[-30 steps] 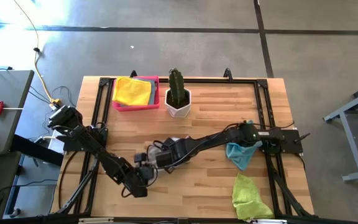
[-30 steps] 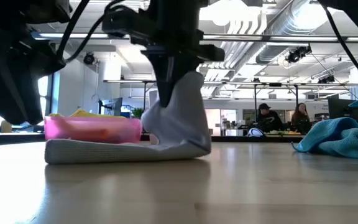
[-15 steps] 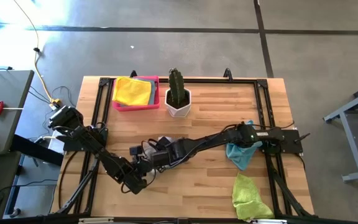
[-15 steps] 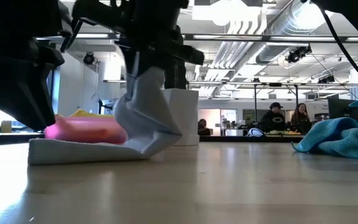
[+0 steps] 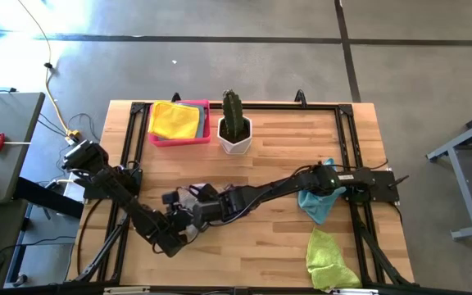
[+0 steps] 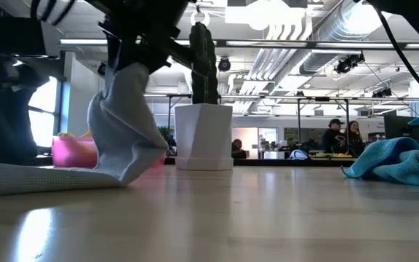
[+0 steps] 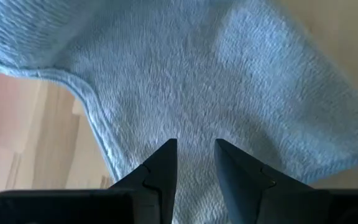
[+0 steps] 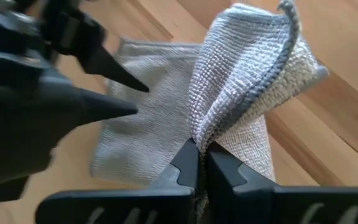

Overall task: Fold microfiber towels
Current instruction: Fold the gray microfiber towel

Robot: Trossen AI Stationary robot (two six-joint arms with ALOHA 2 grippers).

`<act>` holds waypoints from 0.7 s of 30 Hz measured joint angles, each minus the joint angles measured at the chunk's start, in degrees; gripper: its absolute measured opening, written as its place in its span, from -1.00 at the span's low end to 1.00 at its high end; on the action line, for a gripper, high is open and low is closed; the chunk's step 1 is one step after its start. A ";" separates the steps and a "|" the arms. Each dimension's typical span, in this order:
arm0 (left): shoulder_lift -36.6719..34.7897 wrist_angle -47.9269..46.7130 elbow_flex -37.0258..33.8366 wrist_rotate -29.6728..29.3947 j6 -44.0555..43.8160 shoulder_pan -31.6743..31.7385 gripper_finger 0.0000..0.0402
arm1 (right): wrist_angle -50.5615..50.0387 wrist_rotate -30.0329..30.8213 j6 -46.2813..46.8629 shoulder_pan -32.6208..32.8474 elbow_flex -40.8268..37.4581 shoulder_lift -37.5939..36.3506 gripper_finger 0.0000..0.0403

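A grey towel [image 5: 192, 195] lies left of the table's middle, its flat part [image 6: 42, 178] on the wood. My right gripper [image 8: 197, 158] is shut on a raised part of it, which stands up as a peak in the low view [image 6: 122, 131]. My left gripper [image 7: 194, 146] is open, its two fingers pointing down at the towel's flat part [image 7: 229, 81]. It also shows in the right wrist view [image 8: 140, 98], just beside the raised part. My right gripper pinches a bunched fold with its hemmed edge [image 8: 211, 134] between its two fingers, from above. The held part is lifted and slack, several layers, and the rest of the towel lies on the table. My left gripper: I cannot tell whether its fingertips touch the towel.
A blue towel [image 5: 316, 201] lies crumpled at the right, under the right arm, and a lime green towel [image 5: 330, 256] lies near the front right corner. A pink tray [image 5: 179, 141] holding a yellow towel [image 5: 174, 120] and a cactus in a white pot [image 5: 234, 133] stand at the far edge.
My right gripper has gone toward the table's left edge, still shut on the grey towel. The raised part has travelled left with it, and the towel's flat part has slid left along the table. My left gripper has shifted a little to the left as well.
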 joint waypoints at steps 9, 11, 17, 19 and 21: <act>-3.77 -1.62 -0.28 5.26 -4.99 -8.77 -0.52 | 8.14 -0.54 -4.63 0.35 0.00 0.31 -1.00; -5.02 -1.60 -0.28 6.93 -6.73 -10.87 -0.52 | 9.72 0.37 -5.80 0.31 0.02 1.19 -1.00; -8.16 -1.16 -0.26 8.02 -13.38 -16.37 -0.52 | 14.09 0.40 -10.58 0.26 0.00 4.70 -0.88; -8.80 -1.25 -0.26 7.69 -15.40 -17.77 -0.52 | 14.53 -0.12 -11.36 0.17 0.00 5.41 -0.74; -9.35 -1.20 -0.26 6.94 -16.98 -18.92 -0.52 | 15.04 -1.89 -11.40 0.17 -0.05 5.77 -0.57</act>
